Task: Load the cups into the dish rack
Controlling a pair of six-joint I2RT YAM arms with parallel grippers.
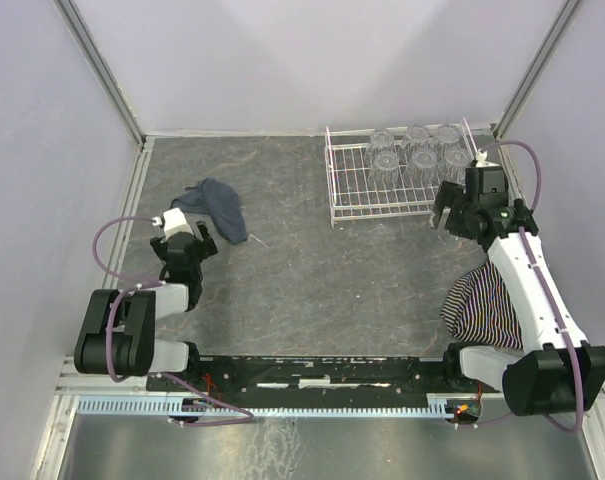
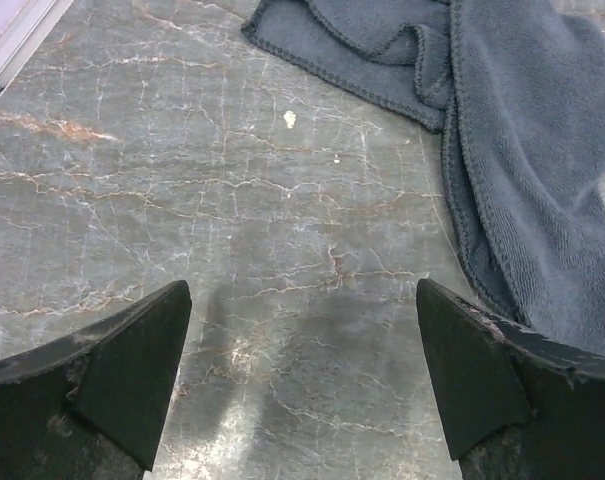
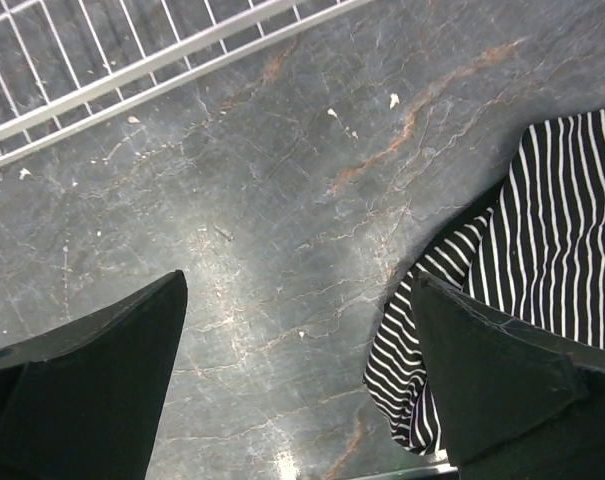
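Observation:
Several clear cups (image 1: 415, 150) stand in two rows at the back of the white wire dish rack (image 1: 354, 200), at the table's far right. My right gripper (image 1: 448, 215) hangs open just off the rack's near right corner, apart from the cups and with nothing between its fingers. In the right wrist view the right gripper (image 3: 297, 290) is over the table, with the dish rack's rim (image 3: 132, 70) at the upper left. My left gripper (image 1: 189, 240) is open and empty at the left, and the left wrist view shows that gripper (image 2: 302, 300) above bare table.
A crumpled blue-grey towel (image 1: 220, 205) lies just beyond the left gripper and also fills the upper right of the left wrist view, the towel (image 2: 522, 150). A black-and-white striped cloth (image 1: 487, 305) lies beside the right arm, the same cloth (image 3: 562, 230) under the right finger.

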